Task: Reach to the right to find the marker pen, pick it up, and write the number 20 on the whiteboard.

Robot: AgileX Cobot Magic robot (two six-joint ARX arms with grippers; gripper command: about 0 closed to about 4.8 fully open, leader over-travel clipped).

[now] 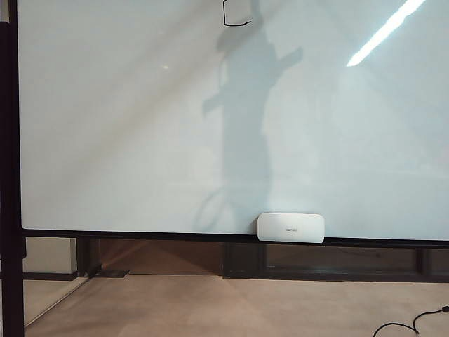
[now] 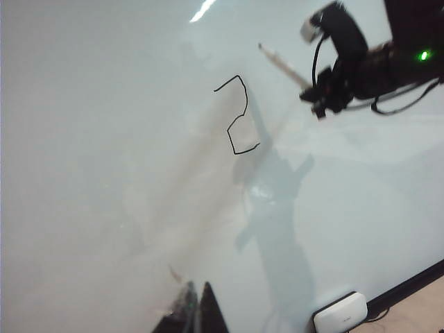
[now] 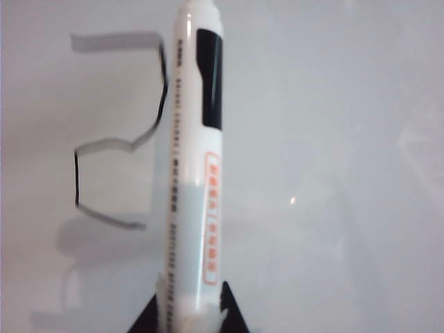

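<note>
The whiteboard (image 1: 140, 126) fills the exterior view, where neither gripper shows. Thin black lines form one boxy digit, a 2 (image 2: 238, 114), high on the board; only its lower end (image 1: 237, 21) reaches into the exterior view. My right gripper (image 3: 191, 313) is shut on the white marker pen (image 3: 194, 173), which points away at the board beside the 2 (image 3: 118, 159). In the left wrist view the right gripper (image 2: 313, 90) holds the pen (image 2: 284, 66) up and to the side of the digit; contact with the board is unclear. My left gripper (image 2: 196, 306) is held up high, pointing level at the board, fingers together, holding nothing.
A small white rounded pad (image 1: 290, 227) sits on the board's lower frame (image 1: 140, 234). The arm's shadow (image 1: 245, 105) falls across the board's middle. A dark stand post (image 1: 10, 175) runs down the left side. A black cable (image 1: 414, 324) lies on the floor.
</note>
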